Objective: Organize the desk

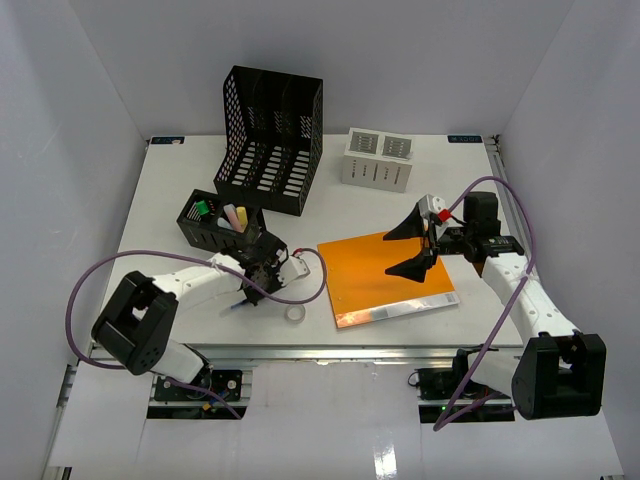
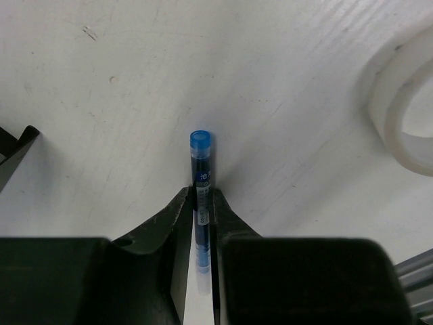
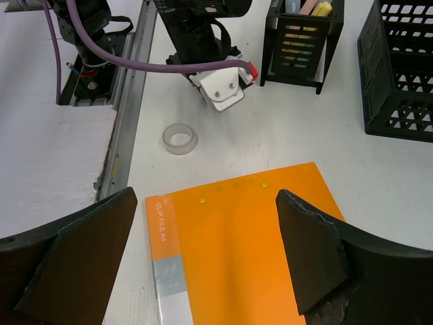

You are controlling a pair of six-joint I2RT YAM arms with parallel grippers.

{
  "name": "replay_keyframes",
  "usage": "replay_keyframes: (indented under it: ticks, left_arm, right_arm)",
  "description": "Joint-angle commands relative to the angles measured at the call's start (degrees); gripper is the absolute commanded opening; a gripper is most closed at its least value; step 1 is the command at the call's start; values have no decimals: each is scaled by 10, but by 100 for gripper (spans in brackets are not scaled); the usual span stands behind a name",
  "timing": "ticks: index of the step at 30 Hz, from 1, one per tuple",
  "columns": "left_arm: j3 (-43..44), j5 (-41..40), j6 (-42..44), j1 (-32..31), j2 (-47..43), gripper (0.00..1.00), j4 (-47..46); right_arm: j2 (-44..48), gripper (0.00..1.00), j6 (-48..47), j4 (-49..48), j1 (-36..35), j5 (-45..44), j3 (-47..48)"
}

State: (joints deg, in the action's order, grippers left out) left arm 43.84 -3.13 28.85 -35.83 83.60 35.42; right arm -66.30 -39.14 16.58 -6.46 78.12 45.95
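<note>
Judging from the layout, tidying has barely begun: left gripper [image 2: 201, 195] pinches a blue pen [image 2: 201, 147] at lower centre, right gripper [image 1: 412, 248] gapes above the orange file [image 1: 368, 282], tape roll [image 1: 296, 314] lies loose on the desk [image 1: 170, 200] filling mid-frame.

I'm working in a robotics lab cell dressed up as an office. Plain white walls [image 1: 80, 120] box in the desk [image 1: 380, 210] on the left, far and right. Two robot arms [image 1: 190, 285] stand at the metal rail [image 1: 330, 352] along its near edge, trailing purple cables [image 1: 100, 270]. The props are office stuff: a black mesh file rack [image 1: 270, 140], a pen holder [image 1: 220, 225], an orange clip file [image 1: 390, 278] and a tape roll [image 1: 296, 315].
</note>
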Motion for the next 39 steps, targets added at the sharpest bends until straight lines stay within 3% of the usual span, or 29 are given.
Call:
replay_keyframes:
  ticks: [1, 8, 17, 22, 26, 31, 34, 39]
  left_arm:
    - [-21, -28, -7, 1, 19, 17, -18]
    - [-4, -21, -44, 1, 14, 0, -30]
    - [61, 67, -106, 1, -66, 0, -43]
    - [95, 103, -129, 1, -93, 0, -56]
    - [116, 163, -176, 1, -116, 0, -119]
    - [108, 252, -257, 1, -127, 0, -265]
    - [90, 290, -342, 0, -120, 0, -422]
    - [52, 310, -460, -1, -90, 0, -610]
  right_arm:
    - [11, 90, 2, -6, 3, 14, -6]
    - [2, 90, -62, 51, 3, -9, 4]
    - [-4, 90, -48, 48, 3, -22, 12]
    - [-4, 90, 4, 10, 1, -28, 7]
    - [-10, 90, 103, -59, -17, -52, 1]
    - [-30, 90, 250, -121, -25, -81, 38]
    - [-50, 90, 424, -233, -28, -122, 69]
    - [-76, 90, 608, -380, -42, -184, 76]
